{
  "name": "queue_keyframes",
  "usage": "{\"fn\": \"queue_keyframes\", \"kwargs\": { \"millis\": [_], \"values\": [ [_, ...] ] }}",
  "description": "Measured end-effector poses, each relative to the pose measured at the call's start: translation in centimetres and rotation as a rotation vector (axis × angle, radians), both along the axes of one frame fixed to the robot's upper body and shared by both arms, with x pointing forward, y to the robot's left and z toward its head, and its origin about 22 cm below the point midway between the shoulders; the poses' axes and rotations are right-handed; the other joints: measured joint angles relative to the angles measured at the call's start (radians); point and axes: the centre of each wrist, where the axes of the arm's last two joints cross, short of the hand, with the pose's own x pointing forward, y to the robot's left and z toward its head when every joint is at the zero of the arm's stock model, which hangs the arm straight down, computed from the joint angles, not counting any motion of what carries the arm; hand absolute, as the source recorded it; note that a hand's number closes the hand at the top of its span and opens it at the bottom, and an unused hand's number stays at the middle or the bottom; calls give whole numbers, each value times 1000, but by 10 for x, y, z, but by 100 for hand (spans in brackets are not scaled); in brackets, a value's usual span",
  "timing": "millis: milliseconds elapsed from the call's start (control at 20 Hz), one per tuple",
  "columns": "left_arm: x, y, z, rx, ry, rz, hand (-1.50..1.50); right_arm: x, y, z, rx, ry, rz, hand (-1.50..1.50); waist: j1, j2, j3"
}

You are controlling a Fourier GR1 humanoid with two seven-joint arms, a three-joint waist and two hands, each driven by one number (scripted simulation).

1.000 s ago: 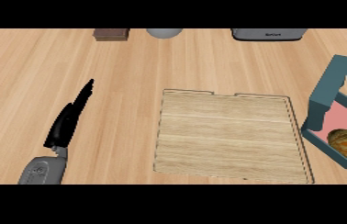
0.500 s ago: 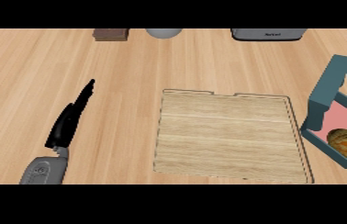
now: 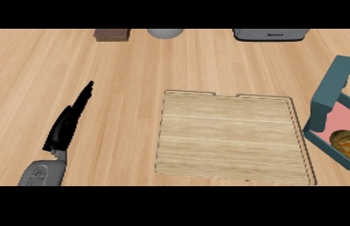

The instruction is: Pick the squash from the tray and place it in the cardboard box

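Just the left hand showing, right one's nowhere in shot.
Grey forearm comes up from the bottom-left corner, fingers straight and together, tips pointing up and slightly right, holding nothing.

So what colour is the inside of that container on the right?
Pink inside, with teal walls, seen in the head view.

Left robot hand: black, slim, seen edge-on, tapering to a narrow tip. Forearm: grey, rounded casing, possibly with a faint moulded panel; detail unclear.
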Motion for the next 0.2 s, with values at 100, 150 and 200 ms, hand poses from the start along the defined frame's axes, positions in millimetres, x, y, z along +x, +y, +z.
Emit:
{"fn": "queue_keyframes", "kwargs": {
  "millis": [100, 150, 200],
  "values": [
    [5, 1, 3, -4, 8, -1, 0, -9, -9, -4, -8, 6, 4, -150, 0, 0, 0],
    [2, -1, 3, -2, 8, 0, 0, -14, -11, -7, -9, 11, 5, -150, 1, 0, 0],
    [2, -3, 3, 1, 6, 0, 0, -19, -14, -7, -15, 19, 5, -150, 1, 0, 0]
  ]
}}
